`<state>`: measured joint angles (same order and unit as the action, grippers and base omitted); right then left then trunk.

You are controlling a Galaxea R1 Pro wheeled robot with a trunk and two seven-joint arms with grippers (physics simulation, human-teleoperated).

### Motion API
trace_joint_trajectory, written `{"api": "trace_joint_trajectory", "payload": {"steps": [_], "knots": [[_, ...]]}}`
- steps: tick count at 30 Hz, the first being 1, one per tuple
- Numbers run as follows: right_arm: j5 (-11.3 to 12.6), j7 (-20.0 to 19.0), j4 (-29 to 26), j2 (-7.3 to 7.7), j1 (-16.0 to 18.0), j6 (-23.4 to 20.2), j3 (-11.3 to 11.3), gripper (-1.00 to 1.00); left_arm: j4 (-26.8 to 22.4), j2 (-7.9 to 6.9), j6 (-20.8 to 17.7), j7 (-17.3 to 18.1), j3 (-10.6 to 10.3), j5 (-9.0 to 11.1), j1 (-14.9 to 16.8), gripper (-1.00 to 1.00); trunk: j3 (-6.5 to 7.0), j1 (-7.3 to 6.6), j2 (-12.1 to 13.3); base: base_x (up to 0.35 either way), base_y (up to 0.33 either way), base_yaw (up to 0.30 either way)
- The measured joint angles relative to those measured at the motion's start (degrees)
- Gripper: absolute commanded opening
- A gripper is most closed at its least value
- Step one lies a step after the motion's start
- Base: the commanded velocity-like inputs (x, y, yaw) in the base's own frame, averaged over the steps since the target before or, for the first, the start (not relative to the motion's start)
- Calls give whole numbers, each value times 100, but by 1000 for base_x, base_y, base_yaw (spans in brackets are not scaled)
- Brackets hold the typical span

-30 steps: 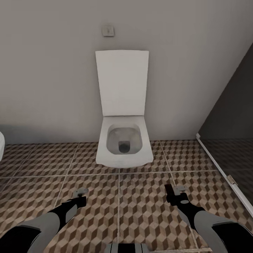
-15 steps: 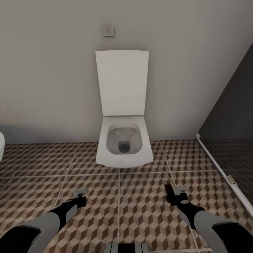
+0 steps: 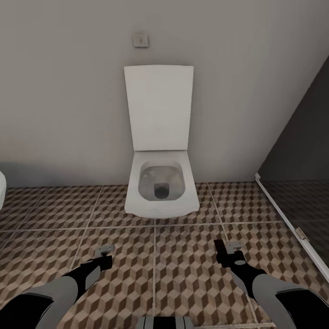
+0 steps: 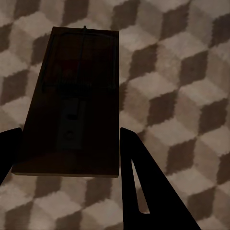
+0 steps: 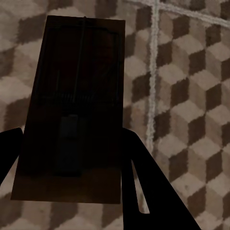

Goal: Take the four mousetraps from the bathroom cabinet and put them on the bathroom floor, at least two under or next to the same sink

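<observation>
Two mousetraps are in hand, each a flat dark-brown wooden rectangle with a wire bar. My left gripper [image 4: 67,143] is shut on one mousetrap [image 4: 72,96], whose sides sit between the black fingers. My right gripper [image 5: 69,139] is shut on the other mousetrap [image 5: 72,105] in the same way. In the head view the left gripper [image 3: 104,257] and right gripper [image 3: 227,254] hang low over the cube-patterned bathroom floor [image 3: 183,278], a little in front of the toilet. The cabinet is out of view.
A white toilet [image 3: 161,192] with its lid raised stands against the grey wall straight ahead, a flush plate [image 3: 140,40] above it. A dark glass partition [image 3: 297,173] with a white bottom rail runs along the right. A white rounded edge [image 3: 1,188] shows at far left.
</observation>
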<state>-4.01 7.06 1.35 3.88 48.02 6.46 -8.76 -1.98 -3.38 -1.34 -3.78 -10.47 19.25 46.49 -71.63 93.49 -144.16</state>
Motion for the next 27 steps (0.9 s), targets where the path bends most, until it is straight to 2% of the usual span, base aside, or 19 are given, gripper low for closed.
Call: {"api": "trace_joint_trajectory", "payload": {"steps": [9, 18, 27], "knots": [[54, -2, 2, -65, 0, 29, 8, -100, 16, -16, -4, 0, -2, -10, 0, -100, 0, 0, 0, 0, 0, 0], [65, -9, 1, -126, 3, 52, 23, -100, 61, 0, -2, 11, -4, -355, -6, -100, 0, 0, 0, 0, 0, 0], [72, -193, 0, -133, -4, 119, 39, -100, 64, -4, 0, 44, -3, -422, -6, -100, 0, 0, 0, 0, 0, 0]]}}
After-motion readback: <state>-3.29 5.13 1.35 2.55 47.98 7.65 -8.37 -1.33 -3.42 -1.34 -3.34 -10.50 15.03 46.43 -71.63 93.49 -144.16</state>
